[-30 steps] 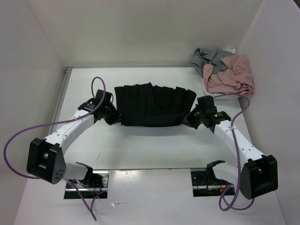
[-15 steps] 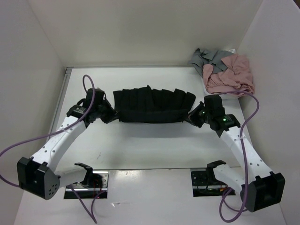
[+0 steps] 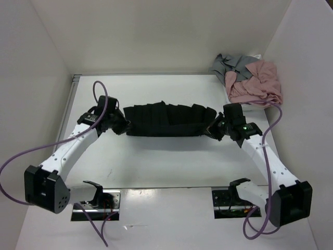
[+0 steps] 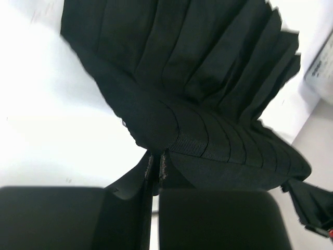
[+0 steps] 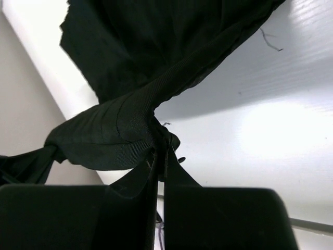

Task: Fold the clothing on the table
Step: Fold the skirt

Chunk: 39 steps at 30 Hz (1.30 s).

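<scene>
Both grippers sit higher above the table vs a sec ago, so the clothing point(image 3: 166, 121) now shows as a thinner black band at frame centre. Left gripper point(image 3: 124, 126) & right gripper point(image 3: 210, 128) each pinch an end of it, jaws tight on fabric. Fold prob. half done, edge not laid down yet. Table point(image 3: 156, 161) is white and flat; pink garment point(image 3: 257, 86) & grey garment point(image 3: 231, 63) are heaped upper right, w/ white walls around.

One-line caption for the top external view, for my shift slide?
Left arm and right arm, jaws shut on opposite ends of the black clothing, hold it stretched over the white table.
</scene>
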Each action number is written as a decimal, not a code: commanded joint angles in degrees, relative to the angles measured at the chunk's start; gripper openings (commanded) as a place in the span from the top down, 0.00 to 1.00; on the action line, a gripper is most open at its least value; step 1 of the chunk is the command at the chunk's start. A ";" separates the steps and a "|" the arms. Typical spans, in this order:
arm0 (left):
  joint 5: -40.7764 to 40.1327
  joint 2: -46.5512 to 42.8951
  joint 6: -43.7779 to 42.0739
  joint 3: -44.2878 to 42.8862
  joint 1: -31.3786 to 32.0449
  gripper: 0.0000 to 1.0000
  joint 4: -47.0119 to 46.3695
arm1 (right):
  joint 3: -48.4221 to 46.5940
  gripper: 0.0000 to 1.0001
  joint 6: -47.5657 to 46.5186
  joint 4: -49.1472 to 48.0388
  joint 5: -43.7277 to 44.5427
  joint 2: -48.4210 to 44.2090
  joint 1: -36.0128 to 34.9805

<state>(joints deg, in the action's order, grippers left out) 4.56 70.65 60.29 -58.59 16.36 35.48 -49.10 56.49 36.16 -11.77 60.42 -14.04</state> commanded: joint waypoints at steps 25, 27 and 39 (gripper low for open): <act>-2.62 25.84 -2.72 -18.39 -8.27 1.00 -14.65 | -17.33 1.00 -3.05 -17.35 0.53 27.62 7.89; -2.62 28.73 -2.11 -20.33 -8.27 1.00 -15.18 | -19.96 0.99 -3.05 -18.06 0.52 29.48 7.89; -4.47 42.71 -1.58 -32.29 -8.80 0.71 -15.89 | -34.46 0.55 -3.05 -21.05 -0.01 47.66 7.37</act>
<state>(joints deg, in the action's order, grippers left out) 2.72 110.96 59.75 -87.22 8.10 21.15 -78.76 54.46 17.54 -13.28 104.79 -6.76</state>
